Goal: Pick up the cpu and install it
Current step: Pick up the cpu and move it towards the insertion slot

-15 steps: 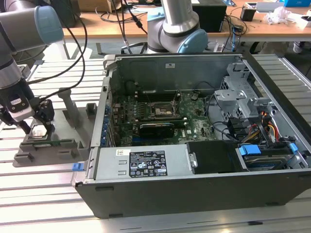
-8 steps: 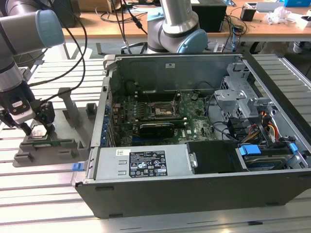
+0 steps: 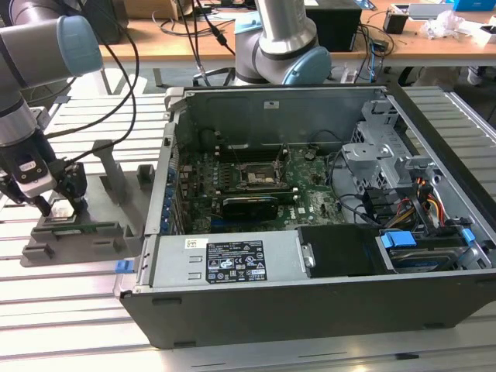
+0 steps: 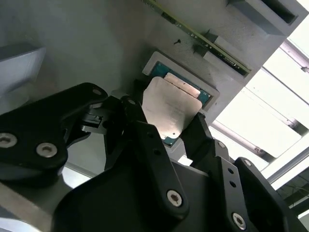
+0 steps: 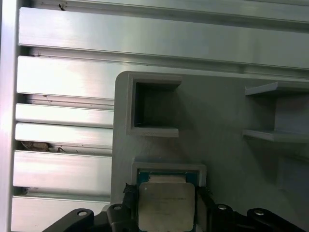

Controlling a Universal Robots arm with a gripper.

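The gripper (image 4: 165, 117) straddled the cpu (image 4: 171, 104); whether it pinched it could not be told. The cpu lay flat in a tray (image 5: 231, 145) pocket, at nine o'clock from the case (image 3: 310, 310) in the exterior view. It was likely light, stiff and thin, with a fragile underside, so best held level by two opposite rim edges.

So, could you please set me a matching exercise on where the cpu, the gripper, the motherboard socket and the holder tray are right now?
Things:
1 cpu
2 gripper
3 motherboard socket
4 grey holder tray

Places:
A inside the open computer case
B on the slatted metal table, at the exterior view's left
C in a recess of the tray
D low over the tray, at the cpu

Pairs: 1-C, 2-D, 3-A, 4-B
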